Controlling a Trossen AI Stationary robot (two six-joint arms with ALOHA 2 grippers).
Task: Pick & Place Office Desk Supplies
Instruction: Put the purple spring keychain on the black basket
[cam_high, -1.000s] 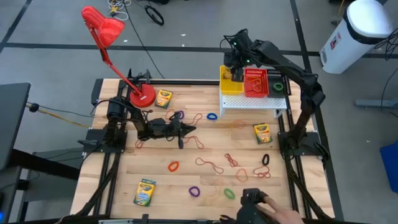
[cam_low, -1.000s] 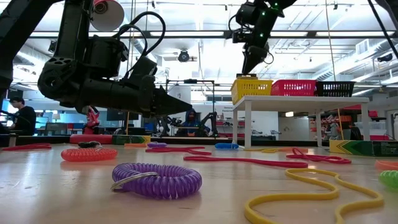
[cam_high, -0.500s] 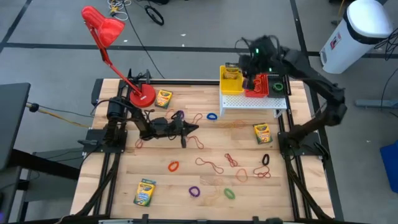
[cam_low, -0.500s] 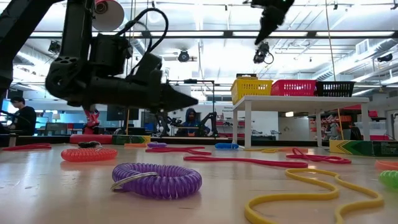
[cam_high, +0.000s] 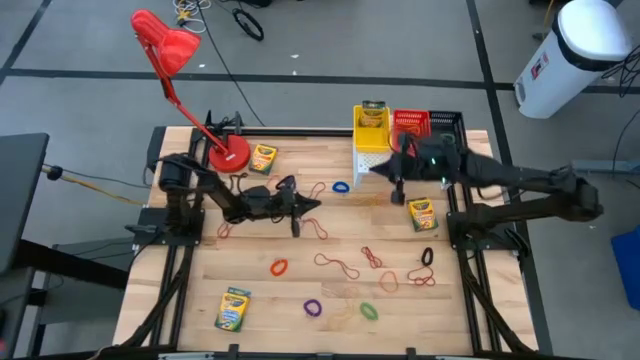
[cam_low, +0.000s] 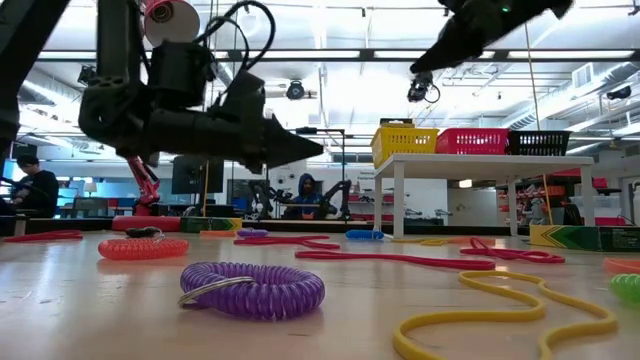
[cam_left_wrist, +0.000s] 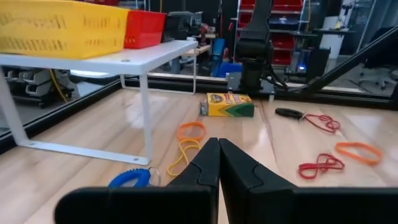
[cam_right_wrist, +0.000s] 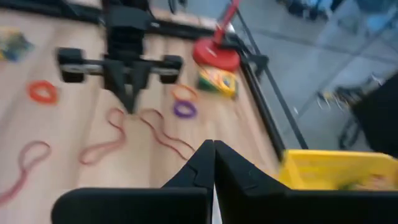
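The right gripper (cam_high: 397, 172) has swung away from the yellow basket (cam_high: 371, 130) on the far shelf, its jaws now together and empty, leaving a crayon box (cam_high: 373, 112) inside, so that placement looks done; the left gripper (cam_high: 312, 206) hovers closed mid-bench.

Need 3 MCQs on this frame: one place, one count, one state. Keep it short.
1. Where is the yellow basket?
A. on the white shelf
B. on the floor
C. under the red lamp

2. How many crayon boxes lie directly on the wooden tabletop?
A. one
B. three
C. five

3. How is the right gripper?
A. open wide
B. shut on a rubber band
C. shut, holding nothing

Key: 1 A, the basket sits on the shelf beside the red one. 2 B, boxes by the lamp base, near the right edge and at front left. 3 C, the fingers meet with nothing between them.
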